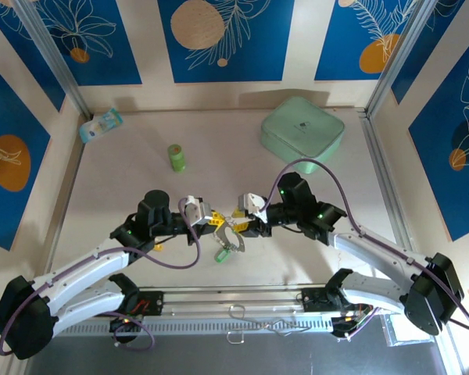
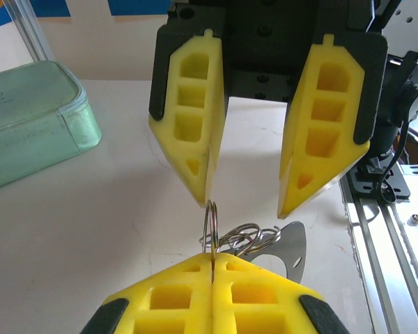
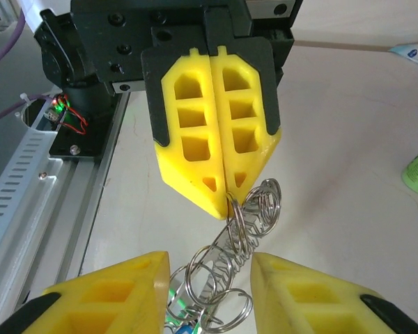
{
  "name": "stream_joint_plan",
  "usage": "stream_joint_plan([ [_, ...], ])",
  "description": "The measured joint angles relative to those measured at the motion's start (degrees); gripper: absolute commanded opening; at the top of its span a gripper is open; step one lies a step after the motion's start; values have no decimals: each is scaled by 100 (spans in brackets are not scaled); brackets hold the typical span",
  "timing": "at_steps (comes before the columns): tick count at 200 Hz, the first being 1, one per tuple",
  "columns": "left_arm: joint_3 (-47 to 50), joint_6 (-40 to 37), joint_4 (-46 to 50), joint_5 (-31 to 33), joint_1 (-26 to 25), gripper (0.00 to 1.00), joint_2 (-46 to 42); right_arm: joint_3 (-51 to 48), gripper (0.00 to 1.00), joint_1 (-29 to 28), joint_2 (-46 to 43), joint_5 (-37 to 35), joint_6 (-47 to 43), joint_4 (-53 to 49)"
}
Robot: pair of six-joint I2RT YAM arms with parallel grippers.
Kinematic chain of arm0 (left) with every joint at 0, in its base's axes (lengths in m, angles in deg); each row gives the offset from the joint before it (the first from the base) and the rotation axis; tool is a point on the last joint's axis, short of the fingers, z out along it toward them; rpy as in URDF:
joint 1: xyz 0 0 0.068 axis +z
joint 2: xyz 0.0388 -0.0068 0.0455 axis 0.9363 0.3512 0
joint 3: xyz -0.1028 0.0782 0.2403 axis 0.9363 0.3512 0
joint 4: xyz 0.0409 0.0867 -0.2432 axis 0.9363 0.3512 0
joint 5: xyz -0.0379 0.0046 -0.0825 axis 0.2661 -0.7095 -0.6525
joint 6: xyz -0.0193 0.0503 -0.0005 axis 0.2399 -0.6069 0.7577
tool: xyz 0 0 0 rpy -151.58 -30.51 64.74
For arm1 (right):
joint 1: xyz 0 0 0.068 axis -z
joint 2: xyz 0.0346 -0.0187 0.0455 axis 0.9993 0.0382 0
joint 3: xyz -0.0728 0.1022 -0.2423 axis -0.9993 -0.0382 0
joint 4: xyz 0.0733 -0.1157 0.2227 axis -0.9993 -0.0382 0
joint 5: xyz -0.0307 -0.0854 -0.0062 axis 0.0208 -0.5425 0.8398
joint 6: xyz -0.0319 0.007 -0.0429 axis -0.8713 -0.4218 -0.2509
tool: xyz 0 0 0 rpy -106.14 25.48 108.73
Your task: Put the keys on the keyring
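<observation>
The keyring (image 2: 210,221) is a bunch of linked silver wire rings with a flat metal tag (image 2: 292,252). My left gripper (image 2: 214,256) is shut on one upright ring of it, well above the table. In the right wrist view the left gripper (image 3: 226,202) pinches that ring, and the rest of the keyring (image 3: 245,229) hangs down towards my right gripper (image 3: 209,268). The right gripper is open, with a finger on each side of the rings and not touching them. Green and blue key heads (image 3: 175,321) show at the low end of the bunch. From above, the two grippers meet tip to tip over the keyring (image 1: 233,237).
A mint green case (image 1: 301,129) lies at the back right. A green bottle (image 1: 176,158) stands behind the grippers. A small packet (image 1: 100,125) lies at the back left. A metal rail (image 1: 242,301) runs along the near edge.
</observation>
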Motion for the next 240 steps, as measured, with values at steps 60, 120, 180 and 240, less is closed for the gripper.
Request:
stream_joint_plan([
  [60, 0, -103, 2, -20, 2, 0, 0, 133, 27, -90, 188, -149, -105, 22],
  [120, 0, -122, 28, -22, 2, 0, -4, 372, 9, -107, 350, -138, -249, -33],
  [180, -2, -13, 334, 120, -2, 38, -286, 431, 0, -90, 415, 111, -278, -197],
  [240, 474, 785, 363, 573, -2, 37, -1600, 197, 0, 68, 415, 627, -24, 42],
])
